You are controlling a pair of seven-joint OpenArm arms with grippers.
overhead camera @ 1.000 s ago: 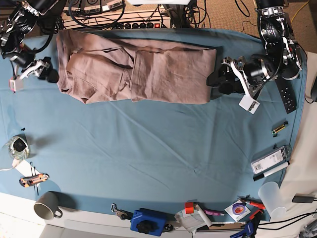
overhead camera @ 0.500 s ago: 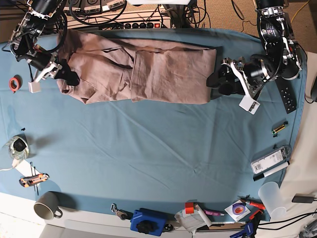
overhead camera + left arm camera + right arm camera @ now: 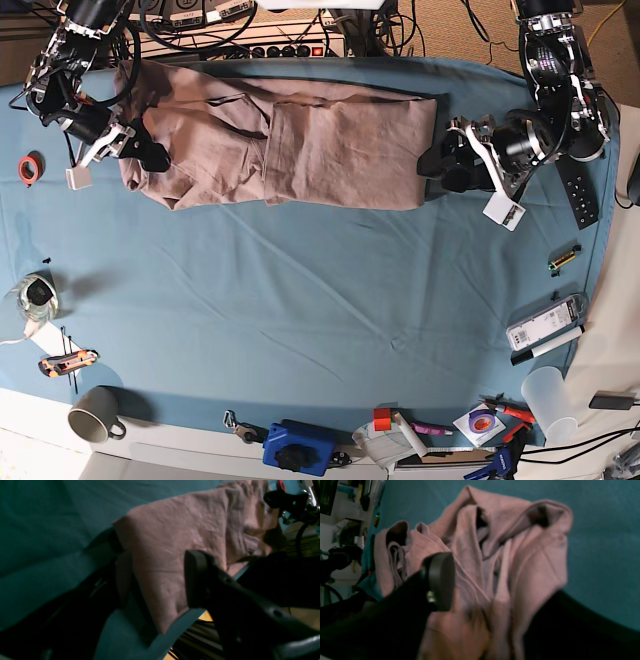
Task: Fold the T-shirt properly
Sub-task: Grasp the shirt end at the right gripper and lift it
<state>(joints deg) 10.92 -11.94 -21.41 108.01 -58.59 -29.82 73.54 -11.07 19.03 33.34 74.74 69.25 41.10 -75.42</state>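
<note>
Fabric of the dusty pink-brown cotton T-shirt (image 3: 275,140) lay lengthwise across the table's far side, my right fingers (image 3: 135,150) spread over one end, left fingers (image 3: 445,160) open beside the other.

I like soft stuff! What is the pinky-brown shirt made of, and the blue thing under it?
The T-shirt looks like soft matte cotton knit: it bunches into limp folds and wrinkles with no shine. The blue table cloth also looks like thin matte woven fabric, judging by its long shallow creases; which fibre it is cannot be told.
</note>
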